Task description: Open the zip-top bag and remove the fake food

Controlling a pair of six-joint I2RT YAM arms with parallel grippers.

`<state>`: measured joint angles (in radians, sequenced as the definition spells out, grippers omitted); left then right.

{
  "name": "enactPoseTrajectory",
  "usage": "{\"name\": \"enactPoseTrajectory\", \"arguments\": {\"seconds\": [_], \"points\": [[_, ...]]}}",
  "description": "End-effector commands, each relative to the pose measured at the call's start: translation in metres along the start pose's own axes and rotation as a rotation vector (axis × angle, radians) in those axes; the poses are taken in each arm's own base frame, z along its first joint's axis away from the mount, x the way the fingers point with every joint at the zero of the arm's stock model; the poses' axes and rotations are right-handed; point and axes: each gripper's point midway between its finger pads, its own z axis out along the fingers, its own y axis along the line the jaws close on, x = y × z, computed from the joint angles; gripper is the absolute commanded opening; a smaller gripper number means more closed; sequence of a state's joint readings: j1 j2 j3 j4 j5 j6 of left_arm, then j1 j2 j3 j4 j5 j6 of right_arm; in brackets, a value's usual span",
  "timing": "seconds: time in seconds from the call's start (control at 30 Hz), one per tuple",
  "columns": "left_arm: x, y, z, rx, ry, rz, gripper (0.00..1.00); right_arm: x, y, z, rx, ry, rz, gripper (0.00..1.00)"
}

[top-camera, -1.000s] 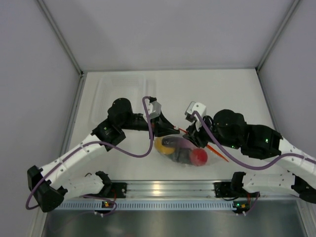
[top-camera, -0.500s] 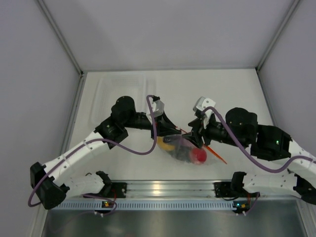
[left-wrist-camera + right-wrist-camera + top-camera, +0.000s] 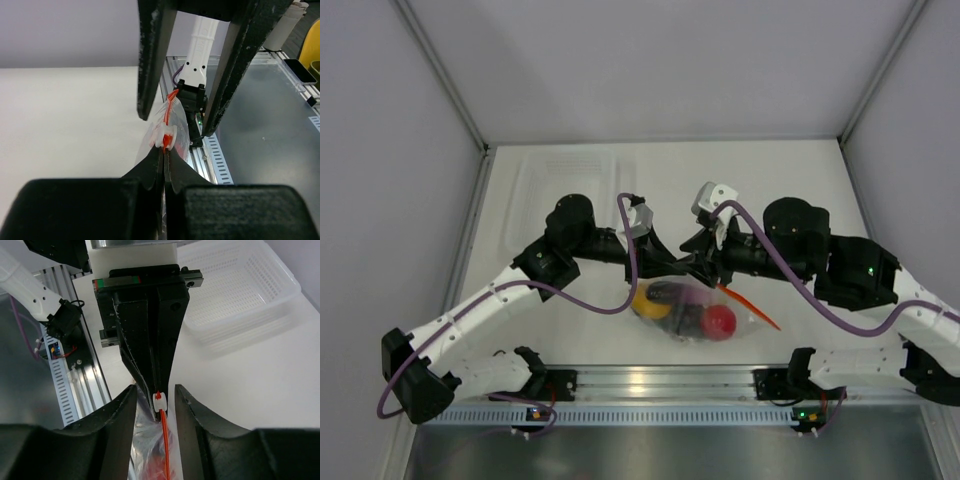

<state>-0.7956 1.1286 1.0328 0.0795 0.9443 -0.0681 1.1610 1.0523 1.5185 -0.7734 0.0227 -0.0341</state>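
Observation:
The zip-top bag hangs between both grippers, a little above the table. It holds the fake food: a yellow lemon, a dark purple piece and a red tomato. Its red zipper strip runs out to the right. My left gripper is shut on the bag's top edge, just behind the white slider. My right gripper is open, one finger on each side of the slider, not touching it. The strip runs down between its fingers.
A clear rigid tray sits at the back left; it also shows in the right wrist view. The metal rail with the arm bases runs along the near edge. Grey walls close in the left, right and back.
My left gripper stayed nearly still with the bag's edge. My right gripper swung up and left to meet it, and the bag now hangs under both.

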Motion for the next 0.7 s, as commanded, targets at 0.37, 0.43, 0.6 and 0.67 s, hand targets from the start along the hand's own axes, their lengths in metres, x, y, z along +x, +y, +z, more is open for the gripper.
{"name": "enactPoseTrajectory", "arguments": {"seconds": [0.37,0.43,0.6,0.67], "points": [[-0.048,-0.019,-0.005,0.047,-0.090,0.127,0.00,0.008,0.000,0.000,-0.036,-0.015,-0.035,0.34],[-0.049,-0.019,-0.005,0.049,-0.090,0.124,0.00,0.005,0.000,-0.001,-0.034,-0.022,-0.034,0.27],[-0.048,-0.020,-0.006,0.047,-0.092,0.133,0.00,0.007,0.001,0.000,-0.043,-0.022,-0.040,0.16],[-0.048,-0.019,-0.006,0.044,-0.092,0.131,0.00,0.007,0.001,-0.001,-0.041,-0.026,-0.035,0.22]]}}
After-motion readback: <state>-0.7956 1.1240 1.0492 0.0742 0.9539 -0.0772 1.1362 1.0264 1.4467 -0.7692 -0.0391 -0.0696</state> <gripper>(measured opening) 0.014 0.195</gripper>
